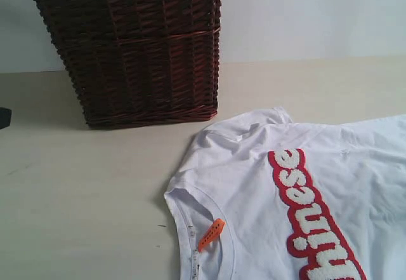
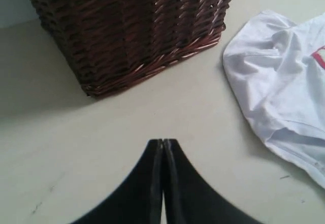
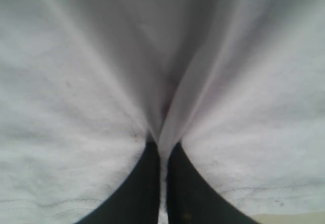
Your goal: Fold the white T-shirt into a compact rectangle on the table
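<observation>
Right jaws pinch a white T-shirt (image 3: pixel 76 82) fold; left jaws hover clenched, empty, above the table (image 2: pixel 213 132).

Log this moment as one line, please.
left gripper: shut, empty, above table | right gripper: shut on white T-shirt | shirt: spread print-up, unfolded | wicker basket: apart from shirt

Left pincer (image 2: pixel 162 142), right pincer (image 3: pixel 162 147) — both closed

The shirt (image 1: pixel 380 166) runs off the exterior view's right and bottom edges, its lettering (image 1: pixel 311 210) cut short. The basket (image 1: pixel 139 51) loses its top. A dark thing (image 1: pixel 4 118) at the left edge: can't tell what.
</observation>
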Robot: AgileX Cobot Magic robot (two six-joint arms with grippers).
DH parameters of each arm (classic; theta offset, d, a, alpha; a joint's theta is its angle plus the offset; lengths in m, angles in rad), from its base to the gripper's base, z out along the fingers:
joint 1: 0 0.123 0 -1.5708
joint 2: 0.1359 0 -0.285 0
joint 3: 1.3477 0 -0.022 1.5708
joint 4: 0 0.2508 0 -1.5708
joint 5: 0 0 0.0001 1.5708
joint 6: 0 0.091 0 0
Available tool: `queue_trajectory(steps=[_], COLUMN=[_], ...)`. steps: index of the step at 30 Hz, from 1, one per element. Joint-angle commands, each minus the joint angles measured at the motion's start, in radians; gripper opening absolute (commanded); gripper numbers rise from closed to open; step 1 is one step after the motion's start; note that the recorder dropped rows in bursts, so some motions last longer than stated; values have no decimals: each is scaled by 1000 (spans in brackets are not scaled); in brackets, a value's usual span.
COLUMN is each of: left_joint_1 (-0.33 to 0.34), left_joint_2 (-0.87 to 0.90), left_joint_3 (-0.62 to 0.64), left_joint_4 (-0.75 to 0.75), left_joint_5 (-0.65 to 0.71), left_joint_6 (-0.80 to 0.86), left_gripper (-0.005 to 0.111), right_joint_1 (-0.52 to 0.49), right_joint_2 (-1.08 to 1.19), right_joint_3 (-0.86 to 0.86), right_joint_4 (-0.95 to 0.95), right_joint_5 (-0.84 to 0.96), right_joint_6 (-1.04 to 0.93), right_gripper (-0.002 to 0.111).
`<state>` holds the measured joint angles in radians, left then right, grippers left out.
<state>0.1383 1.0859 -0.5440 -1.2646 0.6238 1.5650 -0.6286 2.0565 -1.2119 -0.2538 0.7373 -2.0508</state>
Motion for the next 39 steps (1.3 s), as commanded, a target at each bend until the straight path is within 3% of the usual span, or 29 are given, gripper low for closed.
queue_trajectory(steps=[1, 13, 16, 17, 19, 21, 23, 26, 27, 35, 39], left_joint_1=[3, 1, 1, 1, 1, -12, -67, -203, -233, -589, -697], left_joint_2=[5, 5, 9, 25, 81, 157, 228, 311, 327, 430, 469], left_joint_3=[-8, -8, -8, -8, -8, -12, -12, -12, -14, -58, -138], left_joint_4=[34, -13, -52, -112, -216, -208, -142, -104, -107, -38, 28], left_joint_5=[-3, -16, -22, -9, 139, 360, 453, 407, 384, 73, 13], left_joint_6=[6, -2, 65, 174, 449, 534, 525, 532, 532, 520, 346], left_gripper=[0, 0, 0, 0, 1, 10, 31, 77, 85, 87, 87], right_joint_1=[-6, -6, -6, -6, -6, -6, -6, -6, -6, -6, -6], right_joint_2=[37, 37, 37, 37, 37, 37, 37, 37, 37, 37, 37], right_joint_3=[19, 19, 19, 19, 19, 19, 19, 19, 19, 19, 19], right_joint_4=[12, 12, 12, 12, 12, 12, 12, 12, 12, 12, 12], right_joint_5=[52, 52, 52, 52, 52, 52, 52, 52, 52, 52, 52], right_joint_6=[-4, -4, -6, -6, -4, -4, -6, -4, -4, -6, -6], right_gripper=[0, 0, 0, 0, 0, 0, 0, 0, 0, 0, 0])
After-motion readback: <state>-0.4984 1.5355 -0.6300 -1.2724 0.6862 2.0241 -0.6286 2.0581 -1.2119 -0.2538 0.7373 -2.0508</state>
